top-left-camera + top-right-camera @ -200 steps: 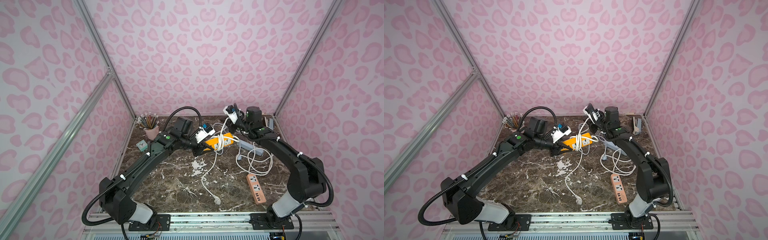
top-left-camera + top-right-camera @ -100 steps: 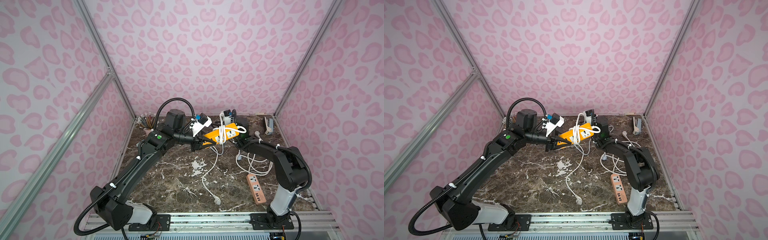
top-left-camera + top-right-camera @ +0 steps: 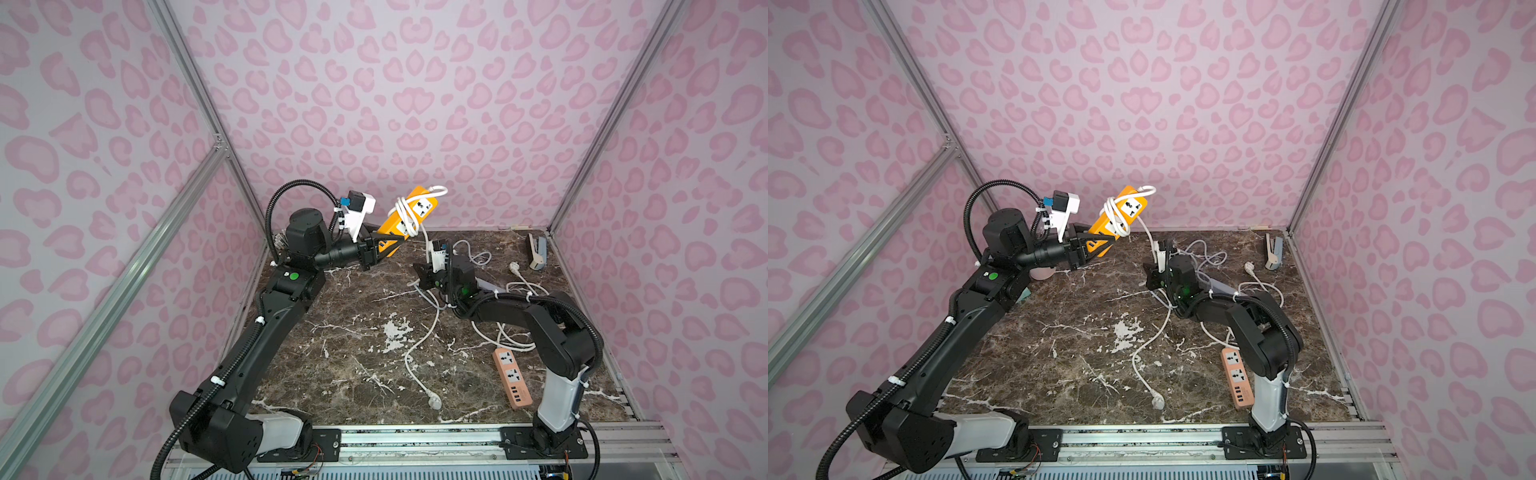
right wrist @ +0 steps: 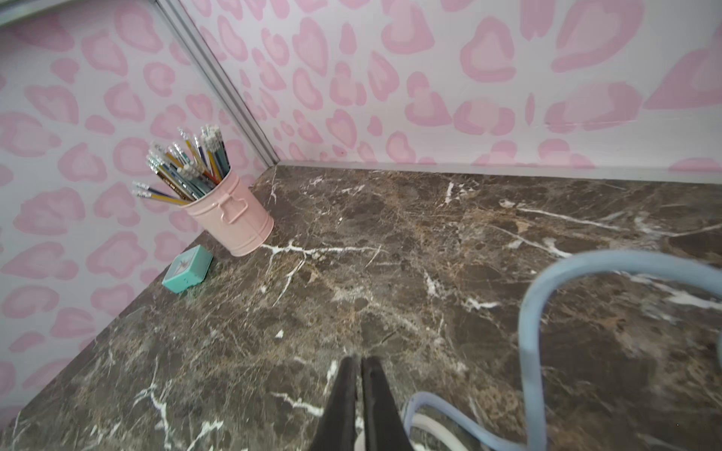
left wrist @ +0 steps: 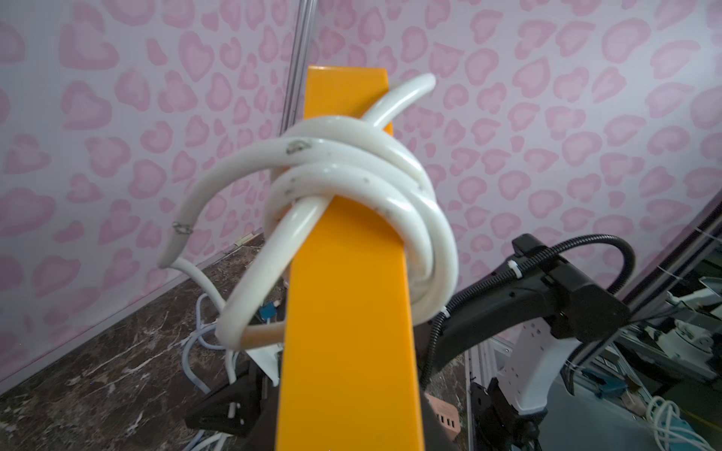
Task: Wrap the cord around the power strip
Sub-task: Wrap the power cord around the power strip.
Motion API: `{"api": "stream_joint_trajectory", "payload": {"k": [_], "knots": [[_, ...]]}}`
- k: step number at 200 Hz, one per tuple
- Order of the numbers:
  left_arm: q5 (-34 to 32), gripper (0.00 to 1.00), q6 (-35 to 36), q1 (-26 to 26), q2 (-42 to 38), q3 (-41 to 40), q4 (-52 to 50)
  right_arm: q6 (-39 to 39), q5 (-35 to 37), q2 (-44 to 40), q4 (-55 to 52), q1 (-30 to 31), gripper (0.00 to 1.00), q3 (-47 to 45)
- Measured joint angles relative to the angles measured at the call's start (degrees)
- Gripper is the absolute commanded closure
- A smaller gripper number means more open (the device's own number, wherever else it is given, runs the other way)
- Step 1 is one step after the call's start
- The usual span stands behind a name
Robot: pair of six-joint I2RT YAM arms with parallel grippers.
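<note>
Power strip (image 3: pixel 424 205) in left gripper (image 3: pixel 386 245) | cord (image 5: pixel 332 150) coiled round it | print unreadable

- Left arm (image 3: pixel 266 332): rises forward from its base, the long link sloping up to a raised elbow; the wrist section is turned level, pointing toward mid-scene.
- Left gripper (image 3: pixel 384 246): held well above the table (image 3: pixel 353 332), jaws clamped on the lower end of the power strip (image 3: pixel 409 216), which slants upward from it. Both top views agree.
- Right arm (image 3: pixel 557 332): lower link upright from its base, folded sharply at the elbow; the forearm runs forward, low over the table.
- Right gripper (image 4: pixel 357 394): low, aimed along the surface toward the left arm's side.
- Right fingers (image 4: pixel 340 398): nearly closed, the white cord pinched between them.
- Grippers apart: left high, right low.
</note>
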Motion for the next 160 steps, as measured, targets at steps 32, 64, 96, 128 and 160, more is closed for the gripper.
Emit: {"api": "stream_joint_trajectory", "payload": {"k": [32,64,96,128,160], "knots": [[-11.2,0.97,-1.6,5.3,4.1,2.8,-2.4,-7.3,2.4,-8.5,-7.0,2.8,1.0,-4.0],[-25.1,0.97,1.7,8.3,8.7,7.1,-9.7,-18.9,6.4,-17.8,-17.8,6.3,1.0,-6.4],[-34.6,0.97,8.7,7.0,15.8,12.4,-21.0,-31.7,9.9,-26.9,-25.1,10.3,1.0,-6.1],[-40.7,0.97,17.2,2.2,21.6,14.0,-30.5,-40.9,15.1,-31.2,-31.6,10.5,1.0,-1.7],[-43.4,0.97,23.3,-4.1,21.6,11.3,-33.9,-46.0,15.6,-30.5,-35.7,8.2,1.0,5.9]]}}
